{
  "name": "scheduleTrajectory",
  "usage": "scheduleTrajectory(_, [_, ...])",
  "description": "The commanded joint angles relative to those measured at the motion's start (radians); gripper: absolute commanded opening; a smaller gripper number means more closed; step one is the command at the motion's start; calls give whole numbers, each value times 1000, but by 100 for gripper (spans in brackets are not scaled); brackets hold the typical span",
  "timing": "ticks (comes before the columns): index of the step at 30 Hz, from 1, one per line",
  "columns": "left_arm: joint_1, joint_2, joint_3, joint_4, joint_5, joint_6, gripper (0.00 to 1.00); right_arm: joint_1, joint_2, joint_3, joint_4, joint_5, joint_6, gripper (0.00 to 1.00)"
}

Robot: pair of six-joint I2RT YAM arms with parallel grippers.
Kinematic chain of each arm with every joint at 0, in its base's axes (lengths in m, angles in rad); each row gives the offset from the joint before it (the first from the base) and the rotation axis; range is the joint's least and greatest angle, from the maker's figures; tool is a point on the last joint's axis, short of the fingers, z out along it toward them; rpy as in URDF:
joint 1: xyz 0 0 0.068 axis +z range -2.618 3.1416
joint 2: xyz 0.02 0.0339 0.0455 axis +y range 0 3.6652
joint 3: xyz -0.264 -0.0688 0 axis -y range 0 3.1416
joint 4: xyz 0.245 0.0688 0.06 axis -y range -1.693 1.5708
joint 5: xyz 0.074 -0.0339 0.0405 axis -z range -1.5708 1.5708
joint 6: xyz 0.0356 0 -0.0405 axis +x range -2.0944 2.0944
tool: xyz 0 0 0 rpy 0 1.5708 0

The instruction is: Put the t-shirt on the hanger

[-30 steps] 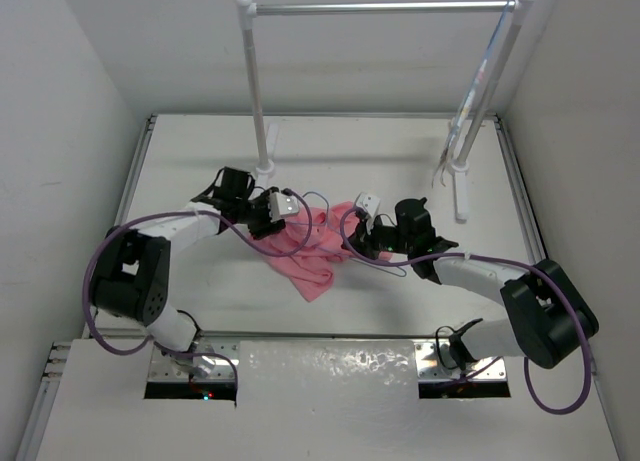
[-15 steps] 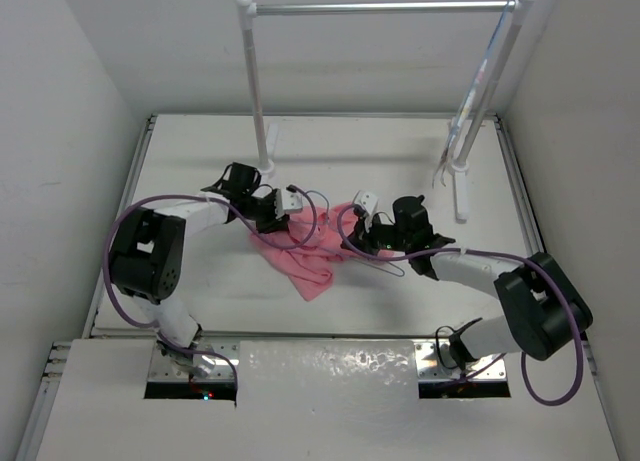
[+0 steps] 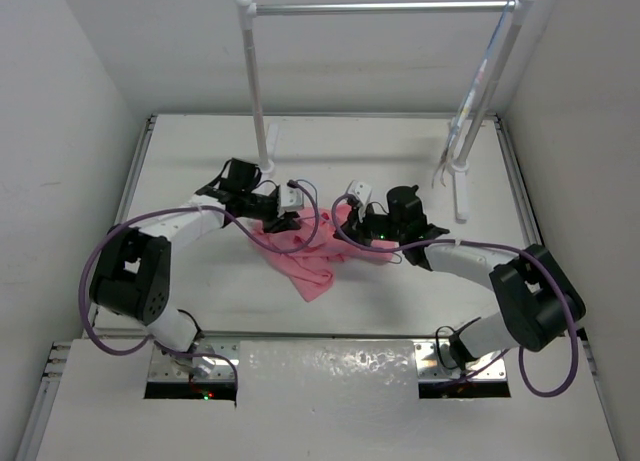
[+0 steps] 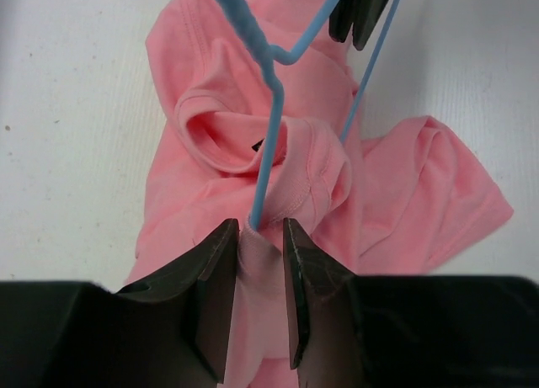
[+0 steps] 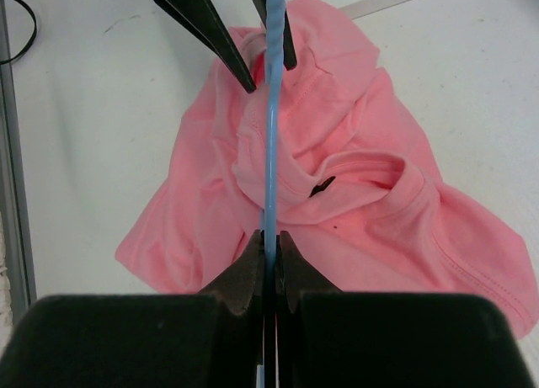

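Left pincer [image 4: 258,236] squeezes a soft fold of the pink t-shirt [image 4: 202,144], just where the thin blue wire hanger [image 4: 271,110] dips into the cloth. Right pincer [image 5: 269,243] is clamped tight on the hanger's wire. The shirt lies crumpled in the middle of the smooth white table [image 3: 200,151], with plain white walls [image 3: 60,131] around. Only the top view shows the shiny metal rack [image 3: 380,8] at the back.
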Motion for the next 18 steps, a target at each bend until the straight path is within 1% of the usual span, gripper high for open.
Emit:
scheduleTrajectory(1, [-12, 23, -6, 34, 34, -55, 24, 7, 6, 26, 88, -26, 7, 0])
scheduleTrajectory(2, [-13, 27, -3, 49, 31, -68, 24, 7, 11, 31, 93, -27, 37, 0])
scheduleTrajectory(5, [-27, 33, 3, 83, 33, -130, 23, 11, 34, 51, 109, -33, 51, 0])
scheduleTrajectory(8, [-35, 20, 15, 117, 30, -205, 15, 19, 58, 81, 103, -35, 52, 0])
scheduleTrajectory(9, [-35, 4, 15, 129, 15, -249, 9, 19, 61, 89, 96, -35, 52, 0])
scheduleTrajectory(11, [-35, -14, 8, 150, -86, -280, 5, 19, 67, 111, 76, -7, 53, 0])
scheduleTrajectory(12, [-35, -38, 2, 163, -129, -311, 0, 19, 67, 121, 29, 10, 53, 3])
scheduleTrajectory(13, [-30, -52, -20, 182, -232, -331, 0, 19, 64, 134, -4, 36, 50, 16])
scheduleTrajectory(14, [-29, -65, -29, 213, -281, -346, 0, 19, 57, 161, -42, 98, 50, 24])
scheduleTrajectory(15, [-24, -86, -40, 221, -361, -372, 0, 18, 52, 177, -102, 131, 55, 31])
scheduleTrajectory(16, [-23, -94, -40, 226, -389, -380, 0, 18, 44, 187, -122, 166, 62, 40])
scheduleTrajectory(17, [-21, -102, -41, 223, -415, -388, 0, 19, 29, 201, -136, 233, 70, 55])
scheduleTrajectory(18, [-20, -117, -41, 219, -429, -401, 0, 19, 23, 209, -160, 261, 81, 64])
